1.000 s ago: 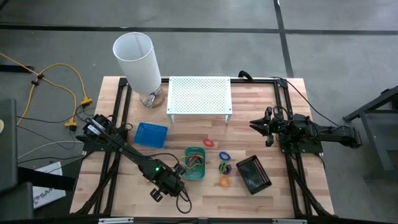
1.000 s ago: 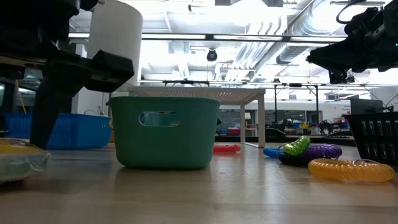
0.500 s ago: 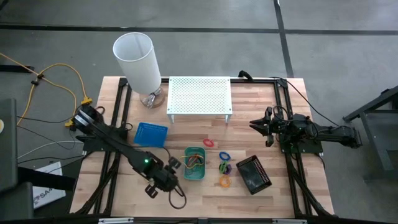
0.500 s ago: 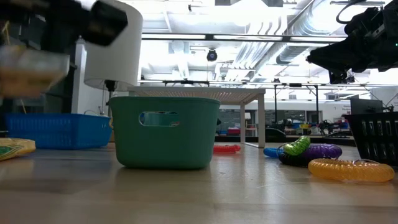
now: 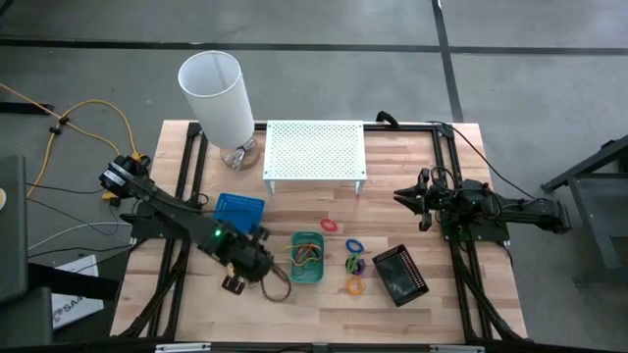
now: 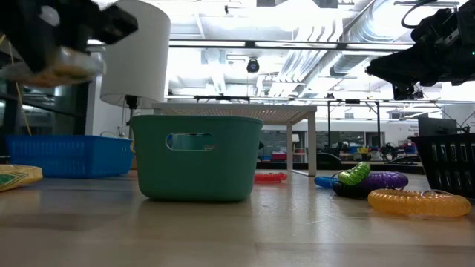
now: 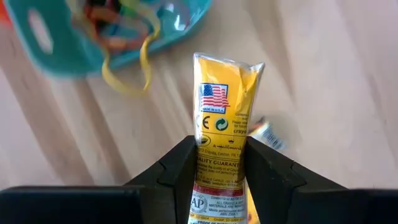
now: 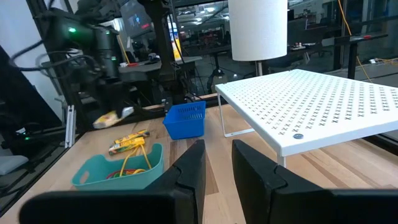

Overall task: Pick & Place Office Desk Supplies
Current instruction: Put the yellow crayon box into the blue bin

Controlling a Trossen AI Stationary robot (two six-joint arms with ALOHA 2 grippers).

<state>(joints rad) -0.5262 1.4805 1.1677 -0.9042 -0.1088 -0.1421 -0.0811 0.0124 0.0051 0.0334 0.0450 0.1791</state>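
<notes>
My left gripper is over the table's near left part, just left of the green tray, and is shut on a yellow crayon pack. The low view shows that pack high above the table. A second yellow pack lies flat on the wood. The green tray holds coloured rubber bands. Red, blue, purple and orange rings lie right of it. My right gripper waits open at the table's right side. My left gripper pinches the yellow crayon pack between its two fingers, on the printed part near its rear end. The fingers lie along the pack, whose front end sticks out beyond the fingertips. The pack is lifted clear of the table.
A blue tray sits just beyond the left gripper, a black tray near the right front. The white perforated shelf and white lamp stand along the far edge. Bare wood lies between the shelf and the trays.
My left gripper has risen from the table with the yellow pack, which is now lifted clear, and has drifted toward the table's left and far edges. The second yellow pack has stayed on the wood.
</notes>
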